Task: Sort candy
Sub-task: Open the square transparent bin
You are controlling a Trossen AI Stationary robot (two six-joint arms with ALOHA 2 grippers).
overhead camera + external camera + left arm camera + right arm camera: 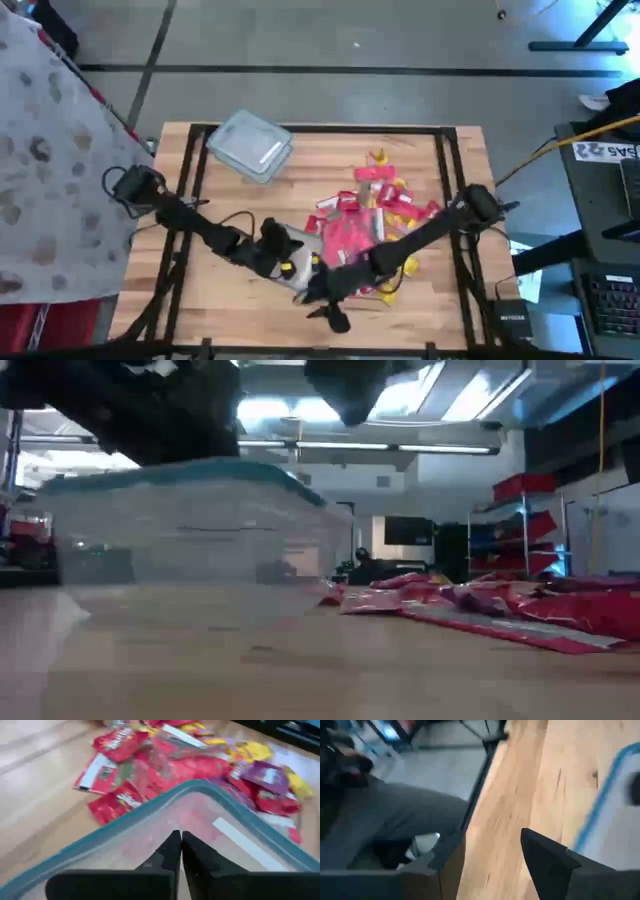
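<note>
No writing on the candy [375, 215] can be read; the packets are flat, glossy rectangles, mostly red and pink with white label strips, plus some magenta and yellow ones, heaped on the right half of the pale wooden table [240, 310]. A clear plastic tub [150, 835] with a teal rim sits just beside the heap, under the left claw [180, 840], whose fingers are pressed together. The right claw [485, 865] stands part open near the table's front edge. A second clear tub [250, 145] lies well apart.
</note>
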